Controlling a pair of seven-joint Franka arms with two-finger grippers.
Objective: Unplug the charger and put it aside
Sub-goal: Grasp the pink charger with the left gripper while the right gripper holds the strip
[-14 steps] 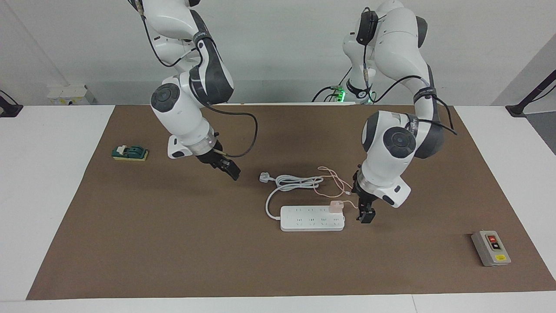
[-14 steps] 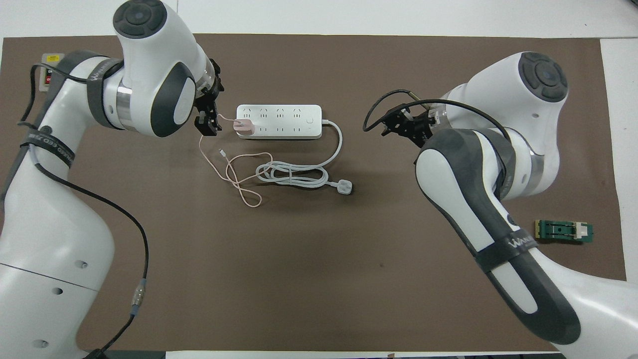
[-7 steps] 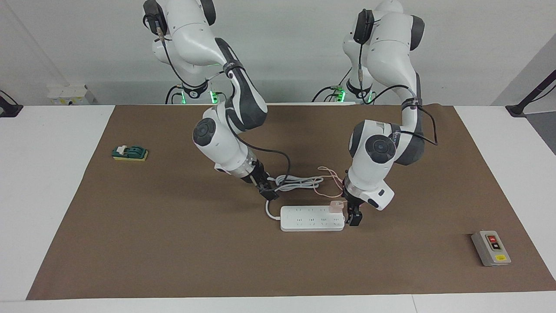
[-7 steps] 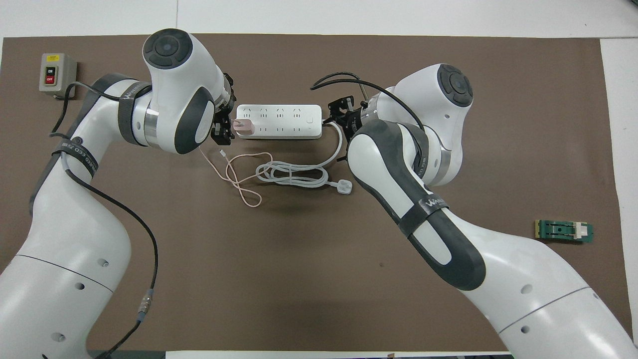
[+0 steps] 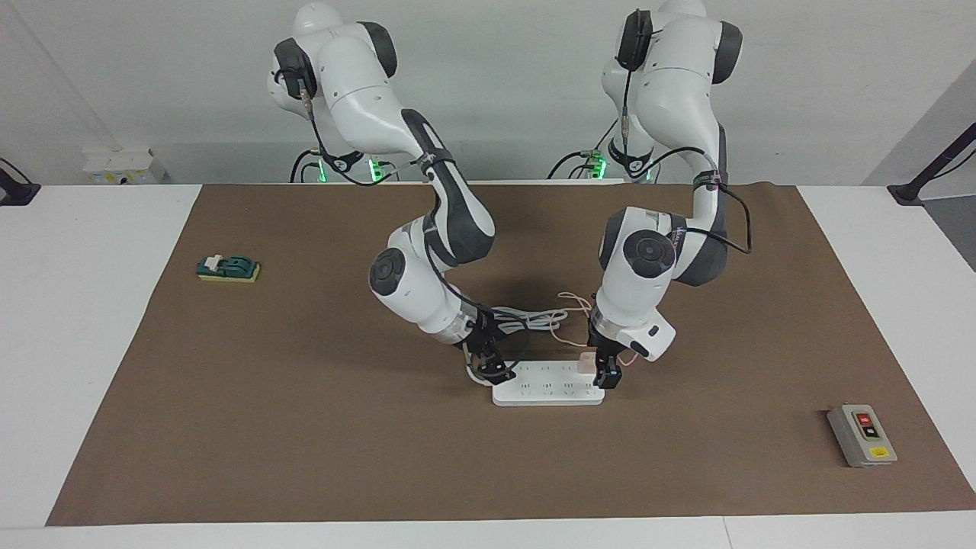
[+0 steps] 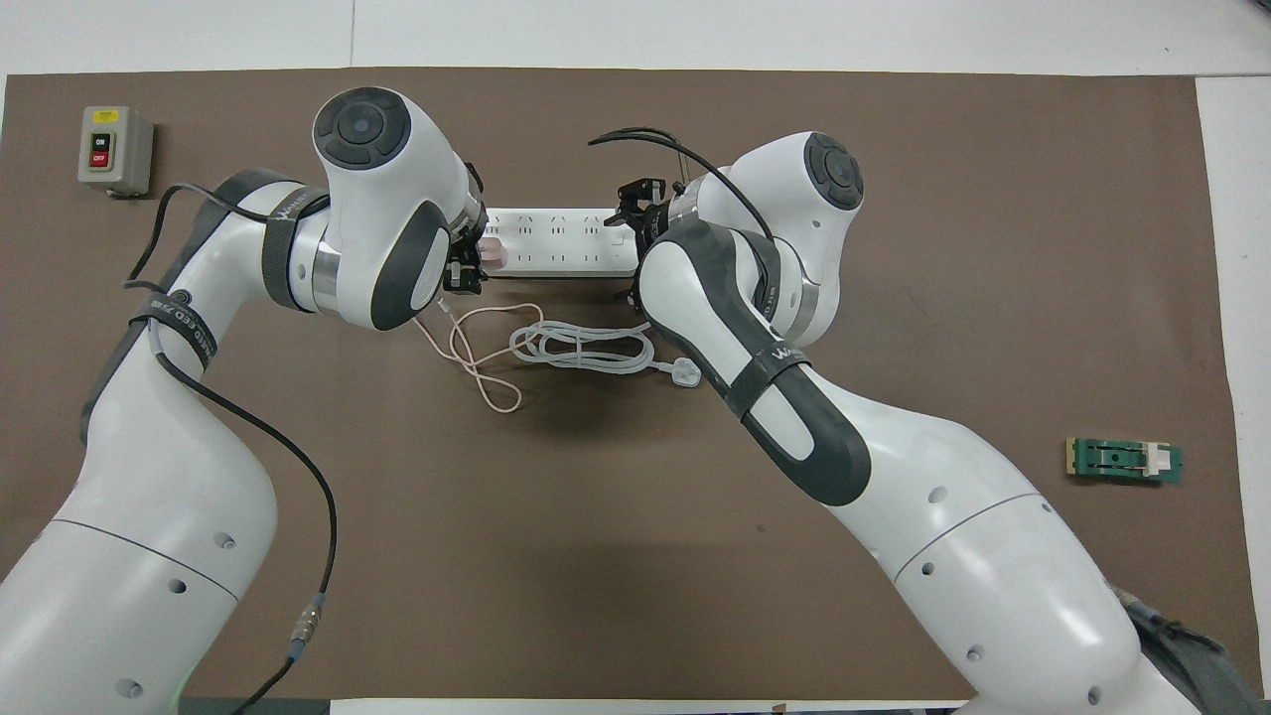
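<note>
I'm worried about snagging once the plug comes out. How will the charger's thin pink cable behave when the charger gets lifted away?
Probably floppy: the pink cable lies in loose loops, so it should trail limply. It likely weighs little, being far thinner than the white cord bundled beside it. The two lie close together, so it may drag across that cord when the charger moves.

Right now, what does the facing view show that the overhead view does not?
Only the facing view shows the arms' bases and both grippers low at the strip: the left gripper at the charger, the right gripper at the cord end. The overhead view shows more of the pink cable. Both show the switch box and the green part.
</note>
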